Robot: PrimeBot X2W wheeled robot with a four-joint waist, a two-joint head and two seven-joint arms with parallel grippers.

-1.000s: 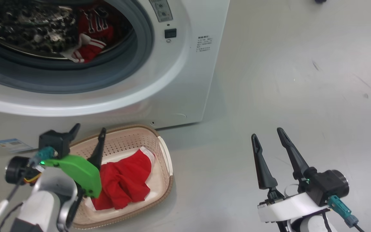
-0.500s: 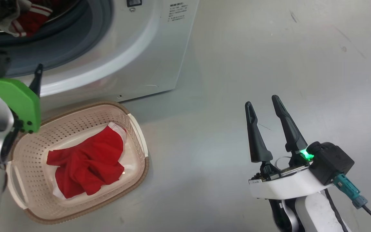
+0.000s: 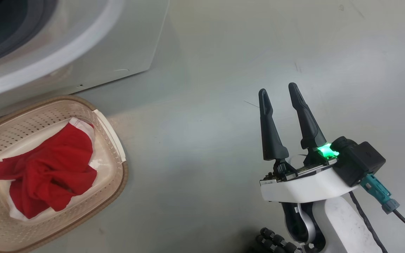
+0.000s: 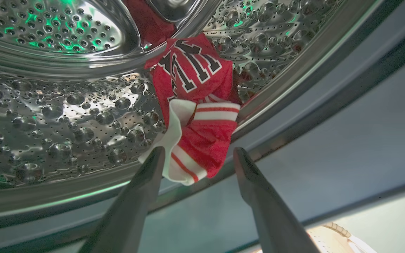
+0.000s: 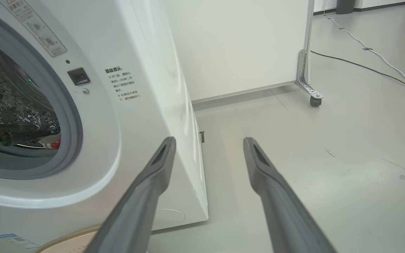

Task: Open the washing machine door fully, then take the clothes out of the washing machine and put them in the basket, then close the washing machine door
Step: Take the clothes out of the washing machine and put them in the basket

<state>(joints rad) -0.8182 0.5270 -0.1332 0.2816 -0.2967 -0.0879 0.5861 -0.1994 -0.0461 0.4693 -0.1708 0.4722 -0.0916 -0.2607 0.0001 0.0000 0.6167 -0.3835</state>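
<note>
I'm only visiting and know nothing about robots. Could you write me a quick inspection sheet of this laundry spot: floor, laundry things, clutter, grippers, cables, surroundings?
Surface: smooth grey floor with a few scuff marks.
Job's things: washing machine with its opening uncovered; red lettered jersey in the steel drum near its lip; plain red garment in the basket on the floor by the machine's base.
Clutter: nothing seen.
Grippers: left gripper open, fingers either side of the jersey's hem; right gripper open and empty over bare floor.
Cables: white cable and dark cable along the floor.
Surroundings: white panel on a caster.
</note>
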